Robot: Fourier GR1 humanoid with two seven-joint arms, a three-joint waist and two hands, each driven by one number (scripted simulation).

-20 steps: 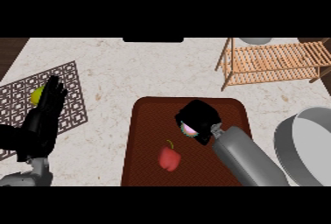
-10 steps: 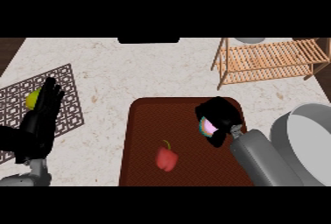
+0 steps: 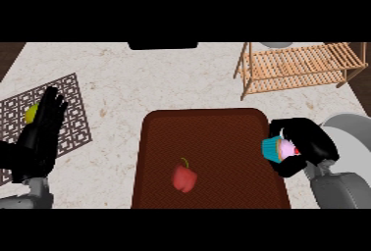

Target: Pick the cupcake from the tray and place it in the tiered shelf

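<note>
Right hand [image 3: 308, 144] has its fingers wrapped round the cupcake [image 3: 278, 148], right at the tray's [image 3: 210, 132] right edge. Tiered shelf [image 3: 297, 68] sits further back. Left hand [image 3: 43, 130] rests open, fingers straight.

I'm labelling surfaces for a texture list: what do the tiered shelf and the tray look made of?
The tiered shelf looks like light, unpainted wood, possibly bamboo: pale tan slats and thin legs, matte. The tray looks dark reddish-brown with a fine woven or grained pattern and no shine; it could be wood or textured plastic, which cannot be told.
</note>
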